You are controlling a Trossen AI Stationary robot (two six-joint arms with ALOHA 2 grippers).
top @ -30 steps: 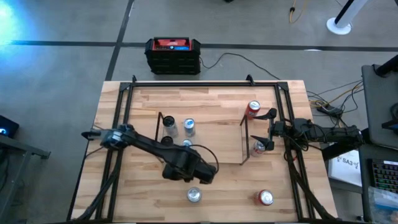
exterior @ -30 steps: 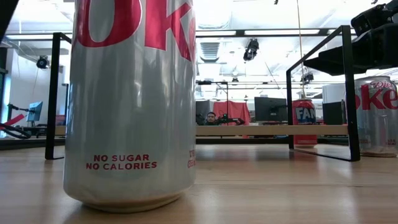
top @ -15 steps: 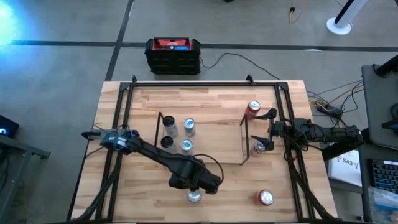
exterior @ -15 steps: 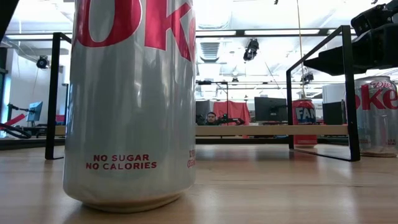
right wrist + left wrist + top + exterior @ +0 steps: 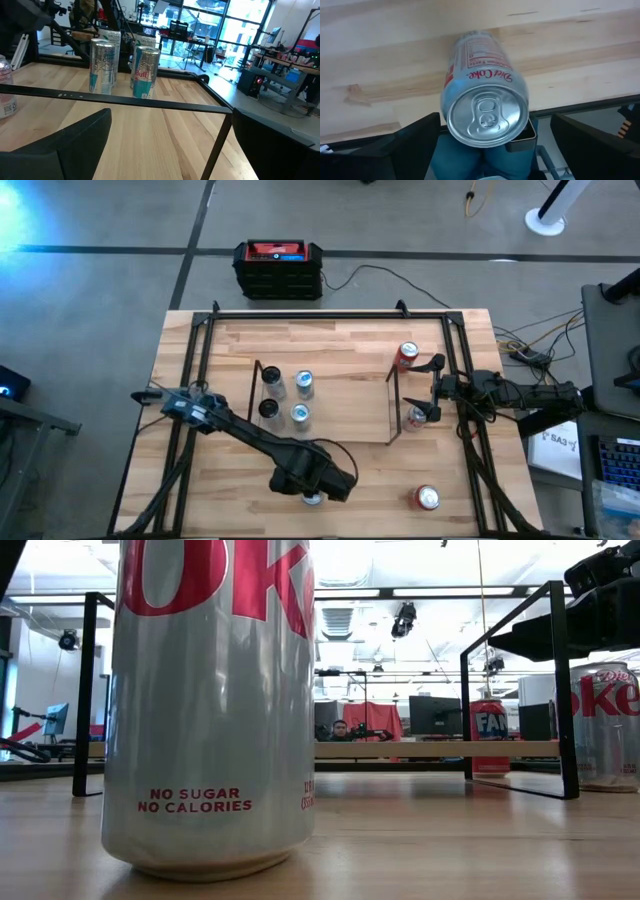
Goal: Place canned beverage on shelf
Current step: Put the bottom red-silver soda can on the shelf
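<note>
Left pincer (image 5: 312, 492) hangs over the upright silver Diet Coke can (image 5: 485, 100) at the near edge of the light wood tabletop (image 5: 340, 345), fingers wide either side, not touching. Farther back, the low black-framed, wood-decked shelf (image 5: 330, 430) holds four cans at its left end; right pincer (image 5: 425, 391) sits open at its right end.

On the wooden worktop (image 5: 330, 350) the left tool (image 5: 318, 492) hangs directly over a silver can (image 5: 312, 499) near the front edge. The right tool (image 5: 432, 388) sits at the shelf (image 5: 345, 425) end frame beside a silver can (image 5: 417, 417). Four cans (image 5: 288, 395) stand at the shelf's left end; a red can (image 5: 427, 498) stands front right
</note>
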